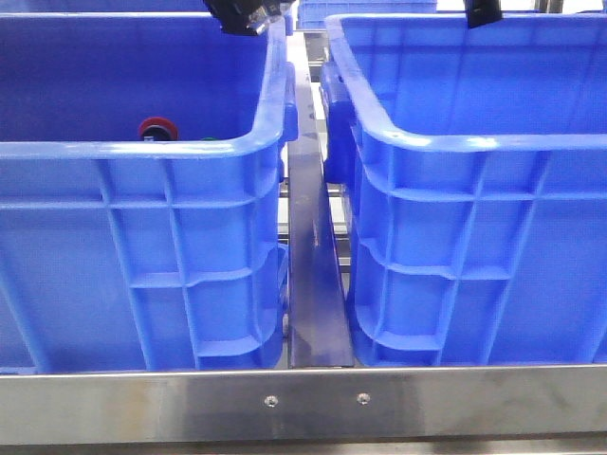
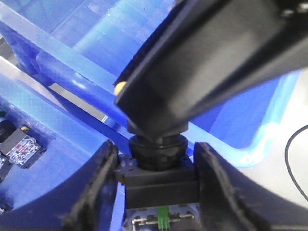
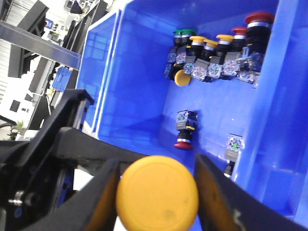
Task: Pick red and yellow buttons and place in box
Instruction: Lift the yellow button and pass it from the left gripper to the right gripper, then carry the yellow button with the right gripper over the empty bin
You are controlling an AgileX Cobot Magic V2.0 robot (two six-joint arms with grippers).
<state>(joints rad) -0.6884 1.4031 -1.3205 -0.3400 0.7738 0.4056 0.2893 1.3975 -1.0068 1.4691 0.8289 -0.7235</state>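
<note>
A yellow button is held between both grippers above the gap between two blue crates. My left gripper (image 2: pixel 155 149) is shut on its black body (image 2: pixel 161 185). My right gripper (image 3: pixel 156 163) is closed on its yellow cap (image 3: pixel 157 192), with a finger touching each side. In the left wrist view the right gripper's finger hides the cap except for a yellow sliver (image 2: pixel 120 87). A red button (image 1: pixel 157 127) shows in the left crate (image 1: pixel 142 148). The right crate (image 1: pixel 474 142), the box, shows nothing inside. In the front view only the gripper tops show, left (image 1: pixel 248 14) and right (image 1: pixel 482 11).
The left crate's floor (image 3: pixel 139 72) holds a row of several yellow, red and green buttons (image 3: pixel 216 57), a loose red one (image 3: pixel 184 137) and another part (image 3: pixel 235 144). A metal rail (image 1: pixel 313 246) runs between the crates. A steel table edge (image 1: pixel 303 403) is in front.
</note>
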